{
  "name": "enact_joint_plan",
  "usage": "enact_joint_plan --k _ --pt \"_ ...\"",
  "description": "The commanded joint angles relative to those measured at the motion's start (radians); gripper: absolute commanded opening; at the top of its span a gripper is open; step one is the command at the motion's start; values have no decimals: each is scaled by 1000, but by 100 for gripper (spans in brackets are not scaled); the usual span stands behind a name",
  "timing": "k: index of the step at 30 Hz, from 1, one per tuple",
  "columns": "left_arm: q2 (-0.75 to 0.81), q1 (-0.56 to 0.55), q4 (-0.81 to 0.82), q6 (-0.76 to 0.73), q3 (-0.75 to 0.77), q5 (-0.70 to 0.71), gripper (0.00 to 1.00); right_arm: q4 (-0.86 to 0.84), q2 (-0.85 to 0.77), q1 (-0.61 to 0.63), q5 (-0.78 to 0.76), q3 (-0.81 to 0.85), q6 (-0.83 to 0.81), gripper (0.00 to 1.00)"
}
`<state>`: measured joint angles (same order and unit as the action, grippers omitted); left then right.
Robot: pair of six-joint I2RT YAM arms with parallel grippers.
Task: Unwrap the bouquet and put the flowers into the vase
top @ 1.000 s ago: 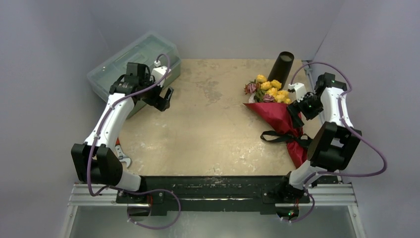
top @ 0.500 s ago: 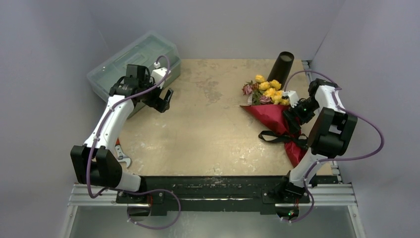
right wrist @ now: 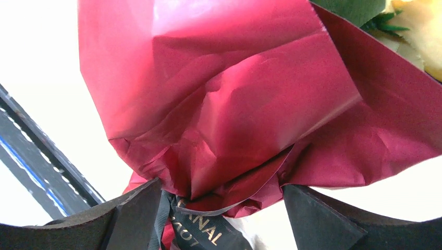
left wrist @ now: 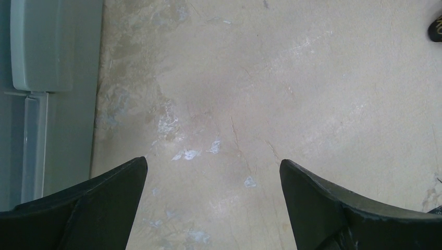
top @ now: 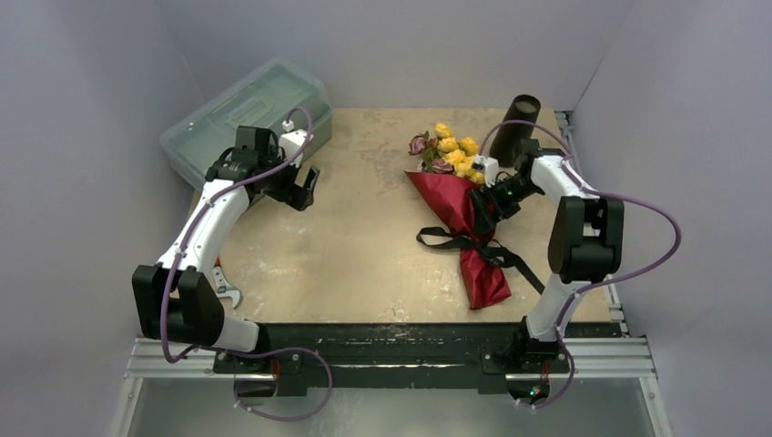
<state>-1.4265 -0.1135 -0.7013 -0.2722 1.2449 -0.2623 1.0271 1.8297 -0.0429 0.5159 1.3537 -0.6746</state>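
The bouquet (top: 452, 202), a cone of red paper tied with a black ribbon (top: 458, 240), lies on the table right of centre, with its flowers (top: 446, 149) pointing to the back. My right gripper (top: 482, 208) straddles the wrap just above the ribbon, jaws wide. In the right wrist view the red paper (right wrist: 224, 94) fills the gap between the fingers of the right gripper (right wrist: 221, 190), and the lettered ribbon (right wrist: 206, 234) lies against the left finger. The black vase (top: 516, 126) stands upright behind the right arm. My left gripper (top: 304, 187) hangs open over bare table (left wrist: 260, 78), nothing between its fingers (left wrist: 104, 198).
A translucent green-grey lidded box (top: 244, 114) sits at the back left, right beside the left arm; its edge (left wrist: 47, 78) shows in the left wrist view. A small tool (top: 224, 292) lies by the table's left front edge. Grey walls enclose the table.
The right arm has swung left and the bouquet has slid left with it, away from the vase. The right jaws have narrowed slightly. The left arm has barely moved.
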Motion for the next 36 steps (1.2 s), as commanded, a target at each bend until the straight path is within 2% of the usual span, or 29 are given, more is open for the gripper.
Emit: enact_joint_plan --k 1,8,15,19,23,27,30,36 --pt "1 -4 51 2 -1 -45 100 -125 35 88 139 37 171 90" --pt "-80 -6 63 28 41 -114 100 -234 123 209 207 111 295 91" --pt "-112 -17 142 45 48 -112 100 -307 236 281 253 249 393 91" --pt "-117 -36 170 0 65 -159 100 -269 271 296 333 349 390 92" --pt "-131 -57 226 -54 64 -219 100 -132 246 280 381 422 305 92" --pt "-160 -100 258 -151 65 -332 100 -33 170 215 389 379 224 92" --pt "-149 -143 299 -218 44 -381 100 37 121 162 380 334 175 89" --pt "-89 -240 384 -392 -78 -420 99 30 -34 156 366 178 227 78"
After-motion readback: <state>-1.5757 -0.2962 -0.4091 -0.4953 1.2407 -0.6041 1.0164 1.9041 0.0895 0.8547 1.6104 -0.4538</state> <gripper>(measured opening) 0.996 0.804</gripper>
